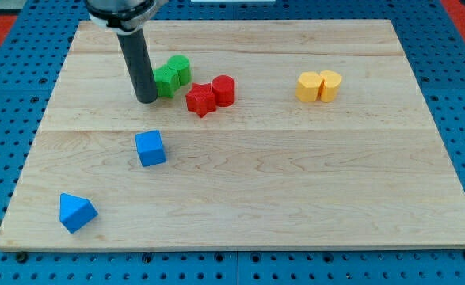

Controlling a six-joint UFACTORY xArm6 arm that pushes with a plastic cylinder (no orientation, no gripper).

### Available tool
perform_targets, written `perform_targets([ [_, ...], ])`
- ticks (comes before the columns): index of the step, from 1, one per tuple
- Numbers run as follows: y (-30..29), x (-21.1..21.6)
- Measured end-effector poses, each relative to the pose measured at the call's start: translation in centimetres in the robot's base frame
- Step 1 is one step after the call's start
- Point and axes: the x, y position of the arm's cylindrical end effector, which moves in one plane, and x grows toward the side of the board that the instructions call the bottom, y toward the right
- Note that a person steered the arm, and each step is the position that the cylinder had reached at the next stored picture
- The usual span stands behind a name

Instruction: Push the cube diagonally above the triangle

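Observation:
A blue cube (150, 148) sits on the wooden board (295, 190) left of centre. A blue triangle (77, 211) lies near the board's bottom left corner, down and to the left of the cube. My tip (146, 100) touches the board above the cube, a short gap away, just left of the green blocks.
Two green blocks (171, 75) sit right beside my tip. A red star-shaped block (201, 99) and a red cylinder (223, 90) lie right of them. Two yellow blocks (318, 85) stand at the upper right. A blue pegboard surrounds the board.

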Motion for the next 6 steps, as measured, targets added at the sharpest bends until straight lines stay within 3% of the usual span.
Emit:
perform_targets([
  [1, 0.9, 4.3],
  [3, 3.7, 7.7],
  [4, 0.9, 11.7],
  [6, -8.3, 11.8],
])
